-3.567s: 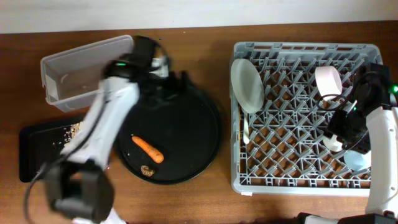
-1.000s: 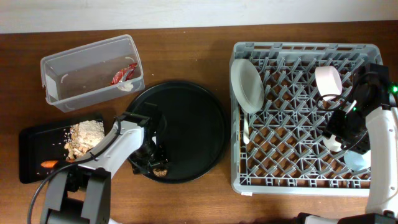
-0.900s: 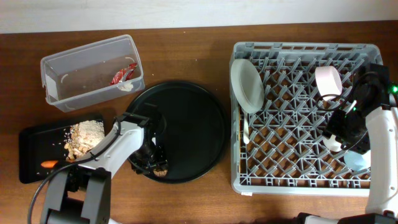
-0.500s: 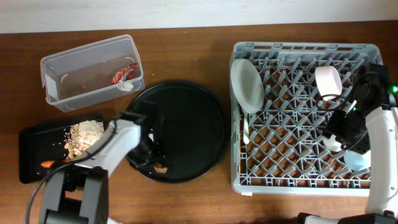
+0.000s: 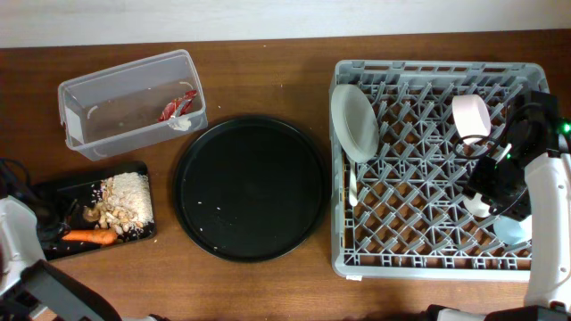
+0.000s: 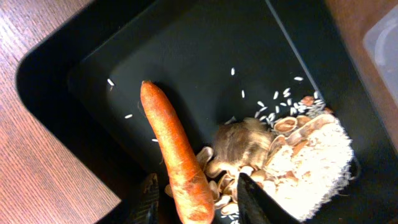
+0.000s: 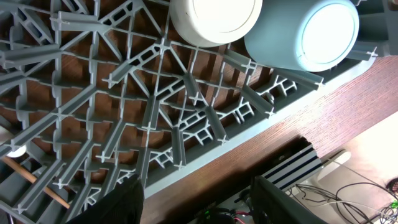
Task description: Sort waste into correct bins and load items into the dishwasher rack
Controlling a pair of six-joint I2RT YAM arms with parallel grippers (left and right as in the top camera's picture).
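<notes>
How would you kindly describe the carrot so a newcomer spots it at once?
Left of the round black tray lies a shallow black rectangular tray. At its front edge lies the carrot, the only long orange thing among pale food scraps.

The carrot [image 6: 169, 146] lies in the shallow tray [image 6: 81, 68] below the fingers [image 6: 249, 198] of the left claw [image 6: 199, 214] and reaches ahead of it, the morsel [image 6: 239, 144] sits just ahead and right, touching the food scraps [image 6: 314, 165] heaped further right, and the tub [image 5: 125, 107] stands beyond those.
</notes>
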